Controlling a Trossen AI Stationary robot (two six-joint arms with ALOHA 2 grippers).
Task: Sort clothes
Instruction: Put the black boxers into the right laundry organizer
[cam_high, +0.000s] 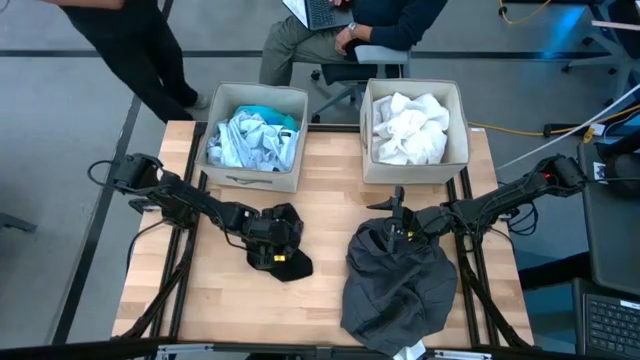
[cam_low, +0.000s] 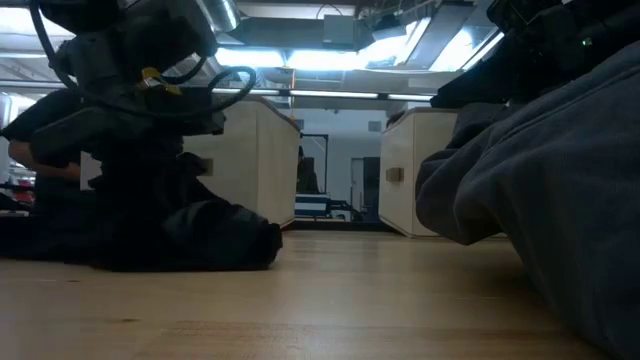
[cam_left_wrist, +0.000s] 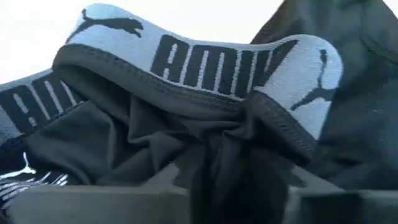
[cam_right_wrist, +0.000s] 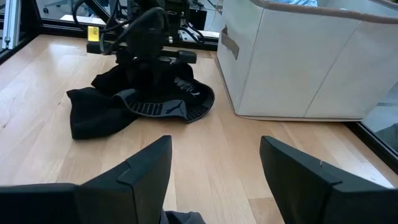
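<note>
A small black garment (cam_high: 290, 262) with a grey lettered waistband (cam_left_wrist: 205, 62) lies bunched on the table left of centre; it also shows in the right wrist view (cam_right_wrist: 143, 106). My left gripper (cam_high: 267, 238) stands on it, closing on its fabric. The large dark grey garment (cam_high: 400, 290) lies heaped at the near right. My right gripper (cam_right_wrist: 214, 177) is open and empty, low over that garment's far edge, facing the black garment. Pale blue and turquoise clothes (cam_high: 250, 135) fill the left bin, and a white garment (cam_high: 410, 128) fills the right bin. My left gripper is closing on a bunch of black fabric (cam_left_wrist: 217, 162) just below the waistband between its two fingers (cam_left_wrist: 99, 202). Several folds gather into the gap. The fingers come from above, pointing down. The garment still rests on the table, slack.
Two beige fabric bins (cam_high: 232, 178) (cam_high: 455, 165) stand side by side at the table's far edge. Bare wood (cam_high: 325, 235) lies between the two garments. People sit and stand beyond the far edge (cam_high: 350, 35).
</note>
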